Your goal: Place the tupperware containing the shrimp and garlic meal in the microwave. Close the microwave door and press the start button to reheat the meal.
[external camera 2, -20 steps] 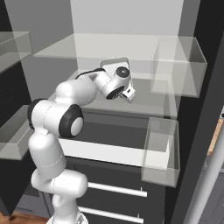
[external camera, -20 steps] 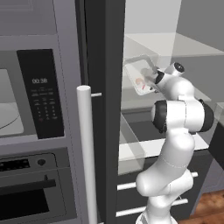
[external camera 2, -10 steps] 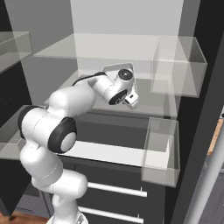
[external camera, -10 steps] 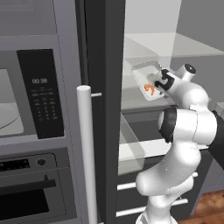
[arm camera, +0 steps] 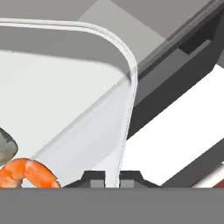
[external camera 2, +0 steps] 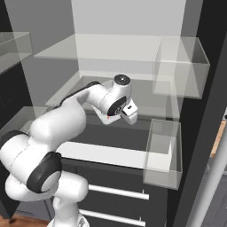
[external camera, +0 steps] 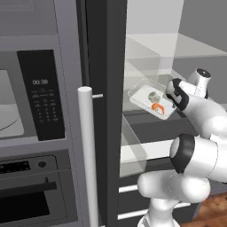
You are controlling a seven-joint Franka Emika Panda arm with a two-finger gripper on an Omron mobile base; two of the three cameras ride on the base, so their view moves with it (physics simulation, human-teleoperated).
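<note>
one tupperware, a shallow clear tray, sits tilted in the air in front of the glass fridge shelf, just left of the robot's hand. inside the tupperware lie two pieces of the shrimp and garlic meal: one curved orange shrimp and one pale garlic bulb, the bulb just behind the shrimp. in the hand view the shrimp lies at the lower left of the tray and the tray's rounded rim runs straight down into the gripper, whose two dark tips stand close on either side of the clear wall, pinching it.

left of the tupperware, past a dark fridge wall and one tall white vertical handle, is one microwave with a black keypad panel and a pale cavity showing one round turntable. below the microwave is one oven with a dark window.

around the tupperware the fridge is grey-walled, with clear shelves and four clear door bins seen from the right base view, two on each side, one above the other. a strip of wooden floor shows at the lower right.
</note>
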